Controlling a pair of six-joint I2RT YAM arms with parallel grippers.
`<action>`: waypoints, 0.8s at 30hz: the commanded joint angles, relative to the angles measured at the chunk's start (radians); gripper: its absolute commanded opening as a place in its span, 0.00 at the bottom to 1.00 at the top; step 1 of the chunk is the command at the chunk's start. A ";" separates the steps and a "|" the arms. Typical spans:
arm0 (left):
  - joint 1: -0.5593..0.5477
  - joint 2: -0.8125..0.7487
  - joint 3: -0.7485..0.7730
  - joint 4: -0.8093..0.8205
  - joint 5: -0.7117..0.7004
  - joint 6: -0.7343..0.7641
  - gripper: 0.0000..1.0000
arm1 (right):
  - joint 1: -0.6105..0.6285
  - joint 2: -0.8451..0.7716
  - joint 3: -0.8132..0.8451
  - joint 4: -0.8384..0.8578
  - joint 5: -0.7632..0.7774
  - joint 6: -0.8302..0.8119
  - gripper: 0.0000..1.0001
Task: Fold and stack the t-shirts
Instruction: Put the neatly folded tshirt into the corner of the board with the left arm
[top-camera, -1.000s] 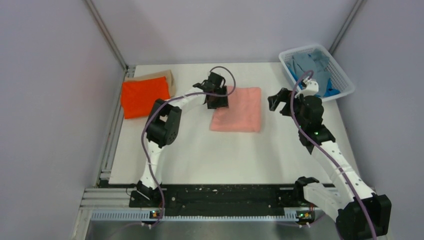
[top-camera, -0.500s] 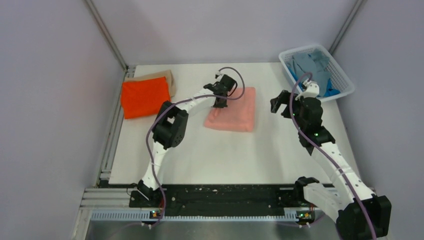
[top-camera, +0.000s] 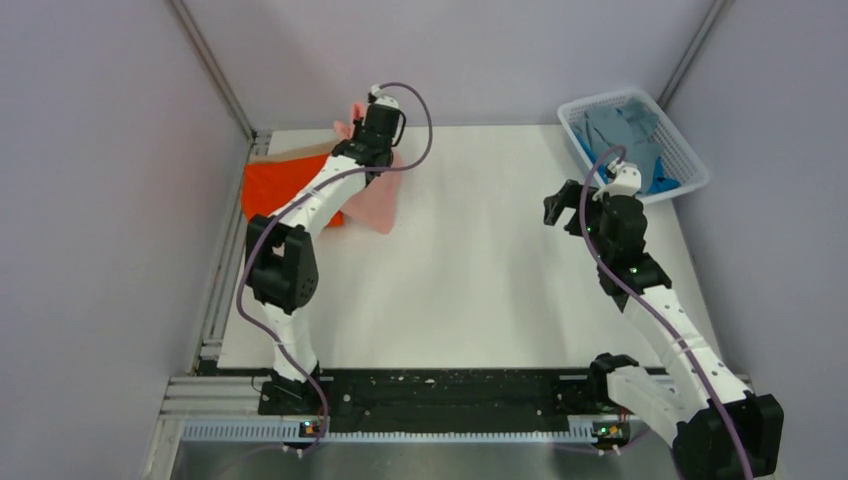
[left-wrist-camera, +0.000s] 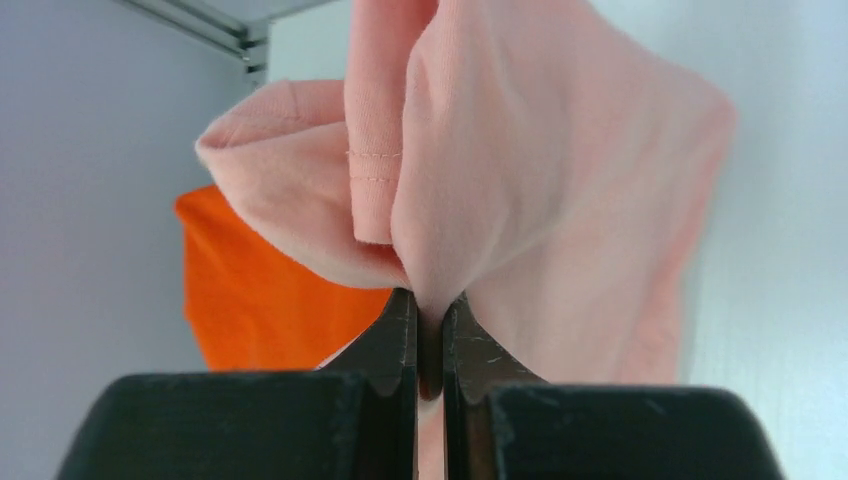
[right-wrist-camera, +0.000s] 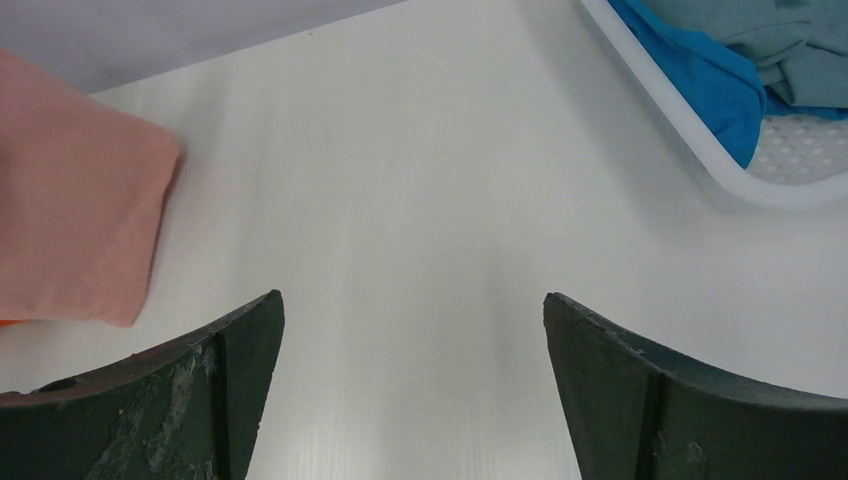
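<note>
My left gripper is shut on a bunched fold of the salmon pink t-shirt. It holds the shirt off the table at the back left, and the cloth hangs over the right edge of the folded orange t-shirt. A strip of tan t-shirt shows behind the orange one. My right gripper stands open over bare table at the right, with nothing between its fingers. The pink shirt's corner shows at the left of the right wrist view.
A white mesh basket stands at the back right corner. It holds a grey t-shirt and a blue t-shirt. Walls and metal posts close in the table at the back and sides.
My left gripper shut on the folded pink shirt at mid-table, lifted it and carried it left and back to above the orange shirt. The right arm has hardly moved.
</note>
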 joint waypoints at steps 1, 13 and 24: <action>0.052 -0.062 0.000 0.081 -0.089 0.166 0.00 | -0.001 -0.001 0.010 0.019 0.013 -0.022 0.99; 0.197 -0.097 0.073 0.051 -0.049 0.147 0.00 | 0.000 0.037 0.021 0.023 0.026 -0.029 0.99; 0.247 -0.202 0.117 0.031 0.012 0.093 0.00 | 0.000 0.060 0.025 0.030 0.032 -0.034 0.99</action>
